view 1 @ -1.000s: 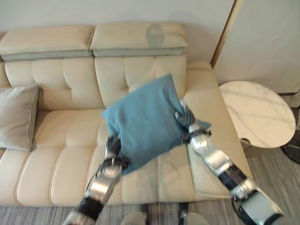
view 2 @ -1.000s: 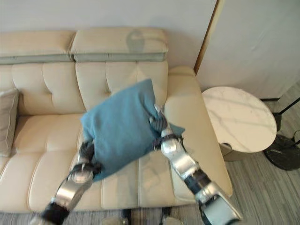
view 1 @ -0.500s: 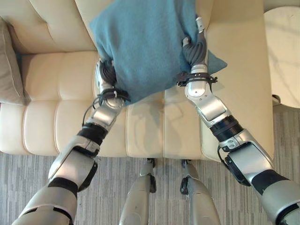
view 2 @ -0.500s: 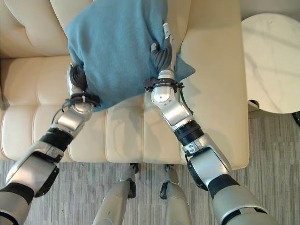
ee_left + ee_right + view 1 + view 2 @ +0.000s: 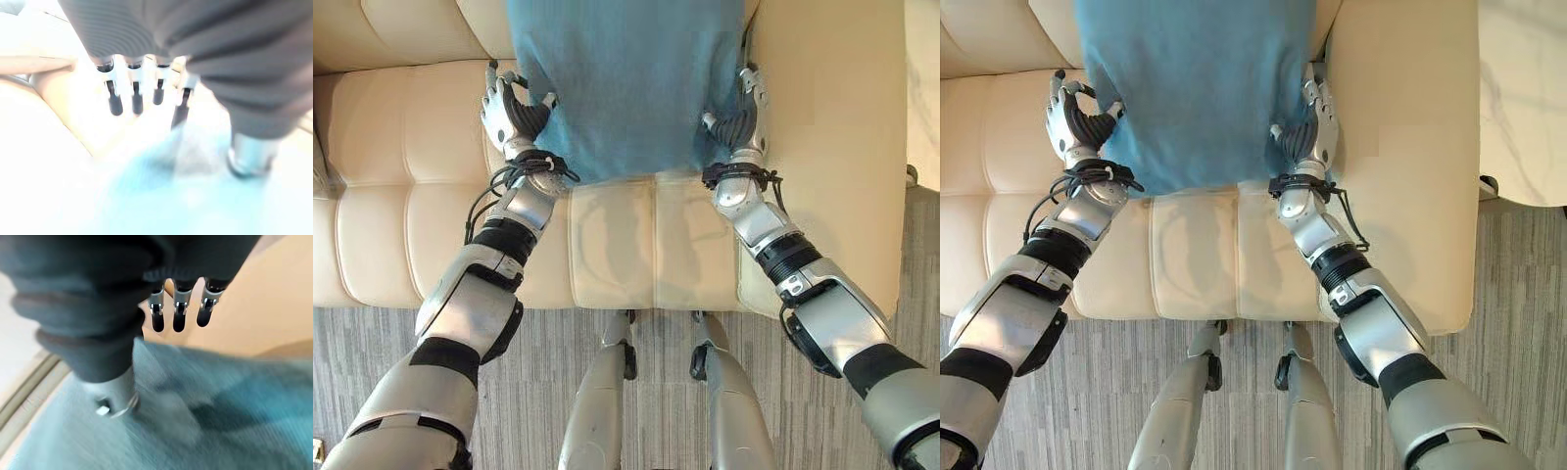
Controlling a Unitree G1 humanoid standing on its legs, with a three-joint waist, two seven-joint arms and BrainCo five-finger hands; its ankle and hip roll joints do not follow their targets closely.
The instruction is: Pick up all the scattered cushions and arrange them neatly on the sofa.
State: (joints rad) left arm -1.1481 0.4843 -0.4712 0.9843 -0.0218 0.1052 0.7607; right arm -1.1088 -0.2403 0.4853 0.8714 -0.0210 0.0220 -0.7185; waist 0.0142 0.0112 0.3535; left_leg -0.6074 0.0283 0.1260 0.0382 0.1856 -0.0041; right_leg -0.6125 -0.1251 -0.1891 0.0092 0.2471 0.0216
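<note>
Blue cushion (image 5: 626,83) lying flat on sofa (image 5: 401,206) seat, long axis running toward backrest. L hand (image 5: 514,110) & R hand (image 5: 741,116) flanking its near corners, fingers relaxing, gripping nothing.

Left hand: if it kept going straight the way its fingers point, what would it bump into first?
Probably the sofa. The left hand, open beside the blue cushion, points towards the sofa's backrest, with bare seat ahead. Depth is hard to judge.
</note>
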